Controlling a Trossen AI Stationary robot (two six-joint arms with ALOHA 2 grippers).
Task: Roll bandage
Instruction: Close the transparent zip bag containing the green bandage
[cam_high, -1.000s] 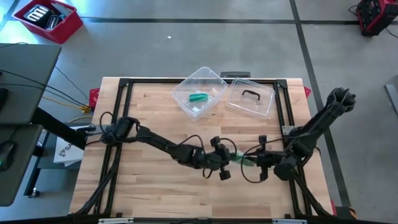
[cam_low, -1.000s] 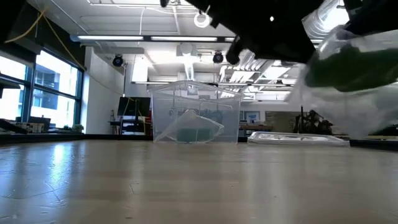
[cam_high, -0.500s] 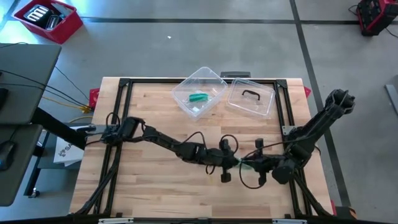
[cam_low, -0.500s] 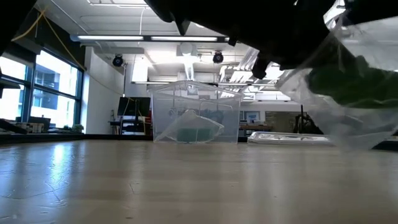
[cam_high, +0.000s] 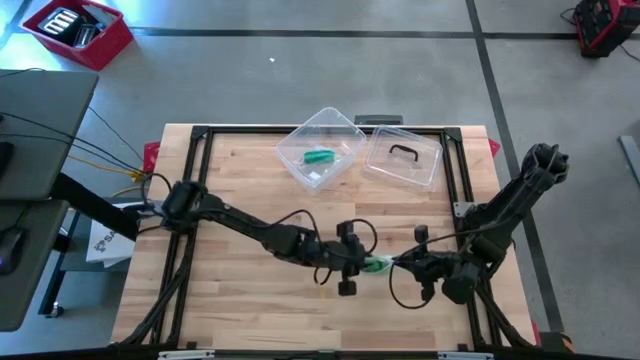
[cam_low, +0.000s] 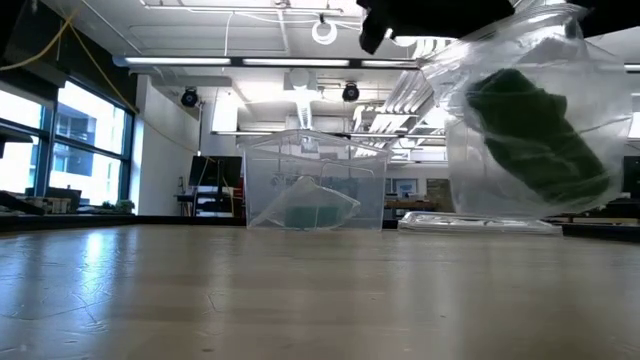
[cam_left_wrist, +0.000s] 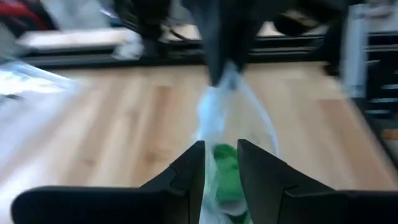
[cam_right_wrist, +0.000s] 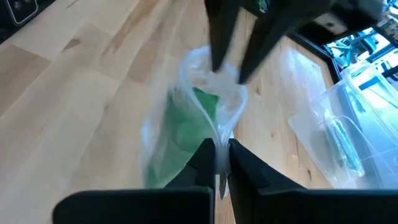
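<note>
Over the counter (cam_high: 240, 290), the right pincer (cam_right_wrist: 221, 163) pinches a clear bag (cam_low: 520, 110) holding a green bandage (cam_low: 535, 135); the left pincer (cam_left_wrist: 219, 163) stands slightly spread around it.

A pale wooden-slat table (cam_high: 240, 300) with a black frame carried a clear plastic box (cam_high: 321, 148) and, to its right, a clear flat lid (cam_high: 404, 158) at the far edge.

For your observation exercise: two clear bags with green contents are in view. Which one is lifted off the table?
The bag between the two pincers, near the table's front, hangs lifted; the right pincer pinches it. The other bag lies inside the clear bin.
</note>
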